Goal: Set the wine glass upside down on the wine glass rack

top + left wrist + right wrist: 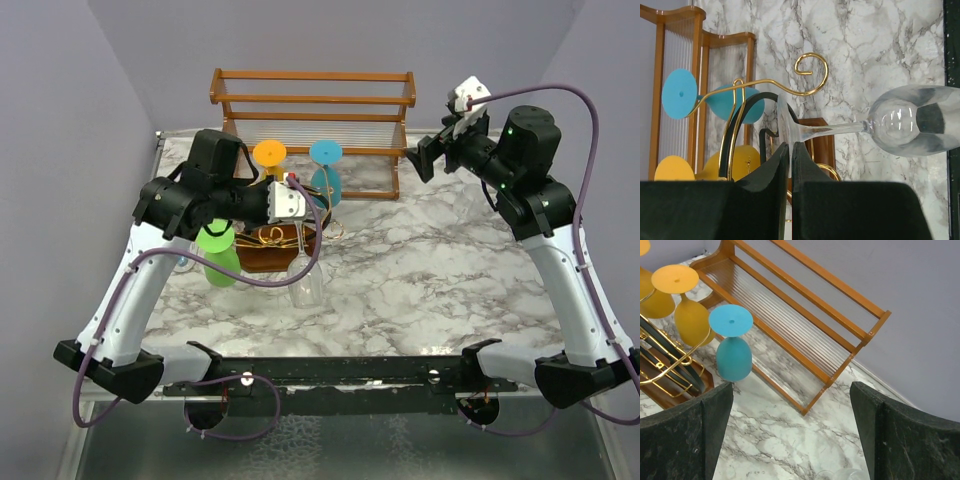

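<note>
A clear wine glass [306, 282] hangs bowl-down from my left gripper [298, 203], just in front of the wine glass rack [268, 243], which is gold and black wire on a dark brown base. In the left wrist view my left gripper [788, 145] is shut on the rim of the glass's foot, with the stem and bowl [912, 125] stretching to the right. The foot sits beside the rack's curled gold loop [826, 75]. My right gripper [425, 160] is open and empty, raised at the back right; the right wrist view [790, 435] shows nothing held between its fingers.
Green [218, 255], orange [270, 153] and blue [325, 150] glasses hang upside down on the rack. The larger two-tier wooden shelf [312, 100] stands behind it against the back wall. A clear glass rim [850, 475] shows under my right gripper.
</note>
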